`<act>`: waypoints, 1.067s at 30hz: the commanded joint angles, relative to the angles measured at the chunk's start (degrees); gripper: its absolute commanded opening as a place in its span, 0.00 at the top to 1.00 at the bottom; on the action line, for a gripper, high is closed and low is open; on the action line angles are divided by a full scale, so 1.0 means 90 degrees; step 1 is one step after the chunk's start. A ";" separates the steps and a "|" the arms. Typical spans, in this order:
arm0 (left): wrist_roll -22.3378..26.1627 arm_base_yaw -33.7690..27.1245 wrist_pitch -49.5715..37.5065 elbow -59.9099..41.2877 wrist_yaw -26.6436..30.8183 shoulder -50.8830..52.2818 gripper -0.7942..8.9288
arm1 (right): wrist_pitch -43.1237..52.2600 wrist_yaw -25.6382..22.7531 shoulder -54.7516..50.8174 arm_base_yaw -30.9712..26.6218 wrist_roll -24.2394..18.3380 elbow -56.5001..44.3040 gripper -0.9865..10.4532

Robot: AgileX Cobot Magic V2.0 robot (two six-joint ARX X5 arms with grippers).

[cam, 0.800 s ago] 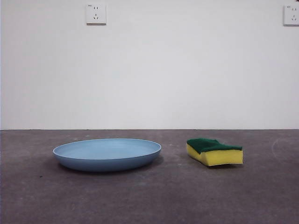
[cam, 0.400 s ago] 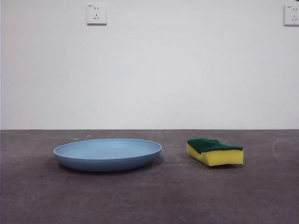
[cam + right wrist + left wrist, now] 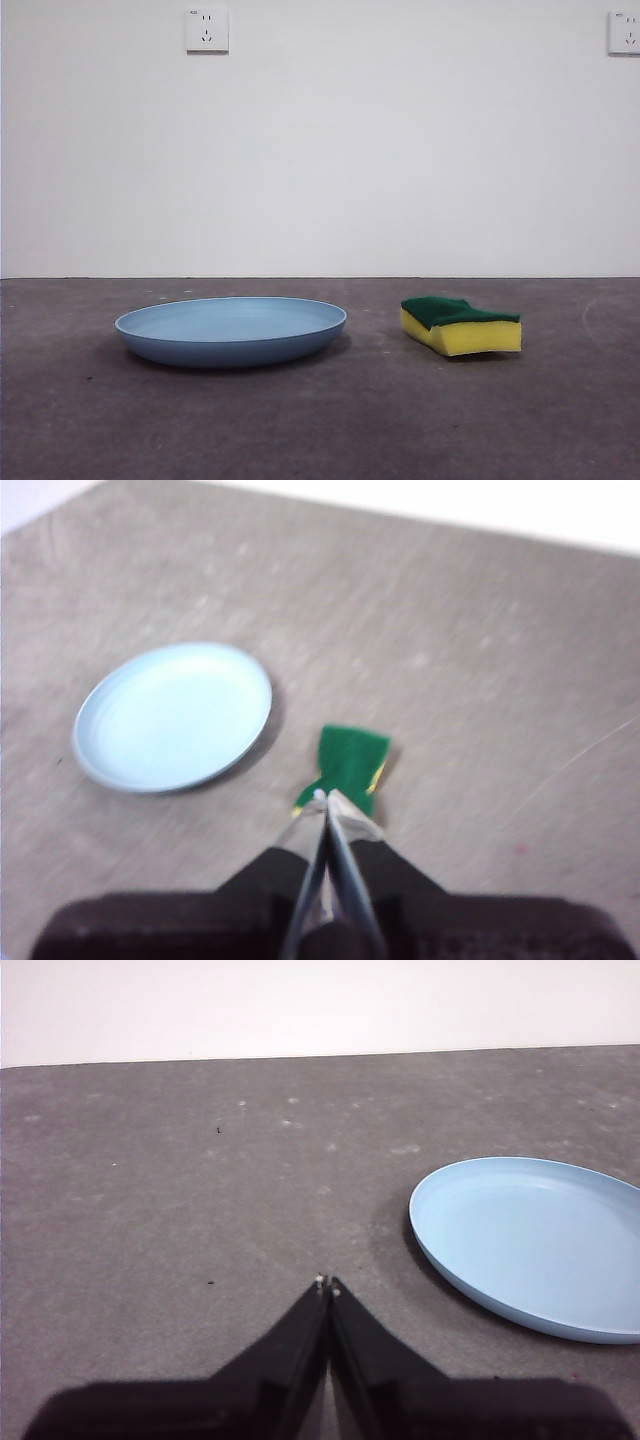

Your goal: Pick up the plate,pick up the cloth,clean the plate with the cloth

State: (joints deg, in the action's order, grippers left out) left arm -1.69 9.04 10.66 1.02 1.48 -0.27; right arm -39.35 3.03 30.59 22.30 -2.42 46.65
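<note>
The light-blue plate (image 3: 231, 331) lies flat on the grey table, left of centre in the front view. The cloth, a yellow sponge with a green top (image 3: 461, 325), rests to its right, a short gap away. My left gripper (image 3: 327, 1284) is shut and empty, low over bare table beside the plate (image 3: 535, 1244). My right gripper (image 3: 324, 798) is shut and empty, high above the table, its tips lined up over the near end of the cloth (image 3: 350, 760); the plate (image 3: 173, 716) lies off to one side. Neither arm shows in the front view.
A white wall stands behind the table with a socket (image 3: 206, 30) at upper left and another (image 3: 624, 32) at upper right. The grey tabletop (image 3: 320, 420) stretches around both objects.
</note>
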 commanded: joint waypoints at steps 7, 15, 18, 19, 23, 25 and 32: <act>-0.0015 -0.0015 -0.0034 -0.0092 -0.0017 0.0019 0.92 | 0.2052 0.0015 -0.1399 -0.1389 0.0117 -0.1722 0.91; -0.0015 -0.0015 -0.0034 -0.0092 -0.0017 0.0019 0.92 | 0.3152 -0.0002 -0.2708 -0.1853 0.0673 -0.3801 0.91; -0.0015 -0.0015 -0.0034 -0.0092 -0.0017 0.0019 0.92 | 0.3466 0.0005 -0.2987 -0.1848 0.0916 -0.4398 0.91; -0.0015 -0.0015 -0.0034 -0.0092 -0.0017 0.0019 0.92 | 0.3534 0.0002 -0.3058 -0.1848 0.1027 -0.4556 0.91; -0.0015 -0.0015 -0.0034 -0.0092 -0.0017 0.0019 0.92 | 0.3657 0.0002 -0.3342 -0.1846 0.1202 -0.5064 0.91; -0.0015 -0.0015 -0.0034 -0.0092 -0.0017 0.0019 0.92 | 0.3543 0.0000 -0.3393 -0.1846 0.1214 -0.5151 0.91; -0.0015 -0.0015 -0.0034 -0.0092 -0.0017 0.0019 0.92 | 0.3208 0.0002 -0.3393 -0.1841 0.1171 -0.5151 0.91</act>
State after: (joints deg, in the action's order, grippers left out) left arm -1.69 9.04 10.66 1.02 1.48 -0.27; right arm -9.58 3.01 0.27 5.67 7.73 0.86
